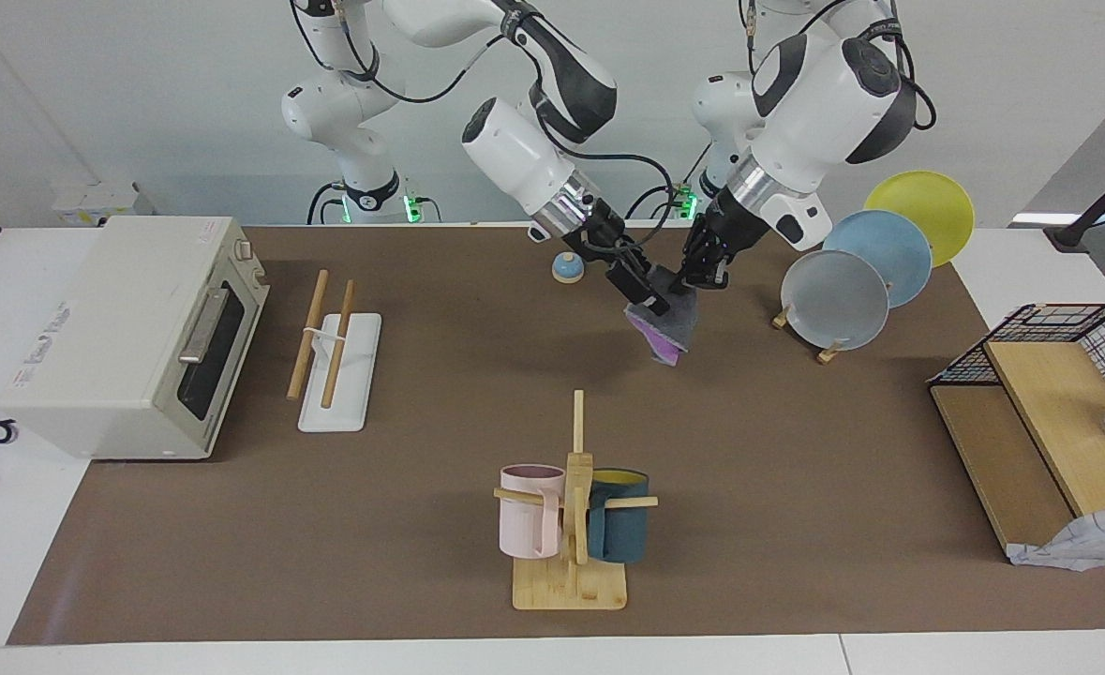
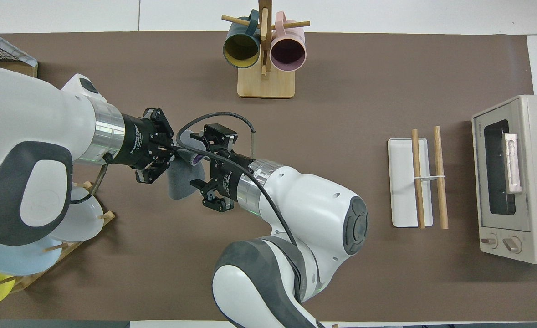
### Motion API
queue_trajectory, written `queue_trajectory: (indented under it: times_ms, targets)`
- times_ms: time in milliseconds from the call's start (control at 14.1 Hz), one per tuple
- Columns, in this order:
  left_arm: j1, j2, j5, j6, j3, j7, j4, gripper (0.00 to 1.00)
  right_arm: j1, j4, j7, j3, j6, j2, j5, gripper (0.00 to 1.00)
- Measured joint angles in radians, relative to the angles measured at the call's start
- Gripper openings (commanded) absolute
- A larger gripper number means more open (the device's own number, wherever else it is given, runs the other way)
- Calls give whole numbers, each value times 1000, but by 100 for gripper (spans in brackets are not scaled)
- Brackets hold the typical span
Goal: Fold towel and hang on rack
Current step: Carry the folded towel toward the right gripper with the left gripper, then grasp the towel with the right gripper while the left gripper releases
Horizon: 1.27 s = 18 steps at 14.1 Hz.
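Hanging in the air over the bench [image 1: 421,562], the towel [image 1: 666,330] shows grey outward with a purple edge at its bottom. Left end effector [image 1: 695,277] pinches its upper corner at 1 o'clock of the cloth in the facing view. Right end effector [image 1: 648,293] is at the towel's upper edge at 11 o'clock, fingers either side of the fabric; whether they are pressed on it cannot be told. Both arms meet above the bench's middle. Rack [image 1: 332,352] stands well apart toward the right arm's end, beside the toaster oven [image 1: 130,328], rods bare.
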<state>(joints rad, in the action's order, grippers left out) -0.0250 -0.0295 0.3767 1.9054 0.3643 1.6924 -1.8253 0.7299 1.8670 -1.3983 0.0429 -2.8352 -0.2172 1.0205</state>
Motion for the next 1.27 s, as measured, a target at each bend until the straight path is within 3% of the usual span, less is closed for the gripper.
queue_trajectory:
  times_ms: [71, 141, 707, 778, 848, 919, 1273]
  targets:
    - [-1, -1, 0, 0, 1, 9, 0, 0, 1, -8, 0, 0, 0, -7, 0, 7]
    - [-4, -1, 1, 0, 1, 17, 0, 0, 2, -14, 2, 1, 0, -14, 0, 0]
    - [-8, -1, 1, 1, 1, 42, -1, 0, 3, -27, 63, 2, 4, -31, 0, 0]
    - [-8, -1, 1, 1, 1, 42, -1, 7, 3, -27, 77, 2, 5, -31, 0, 0]
    - [-9, -1, 1, 1, 1, 42, -1, 96, 2, -27, 93, 2, 8, -31, 0, 0]
    - [-10, -1, 1, 1, 1, 42, -1, 100, 1, -27, 109, 2, 10, -31, 0, 0]
    - [-25, -2, 0, 1, 2, 16, -8, 100, -27, -18, 281, -13, 107, -31, -25, 0]
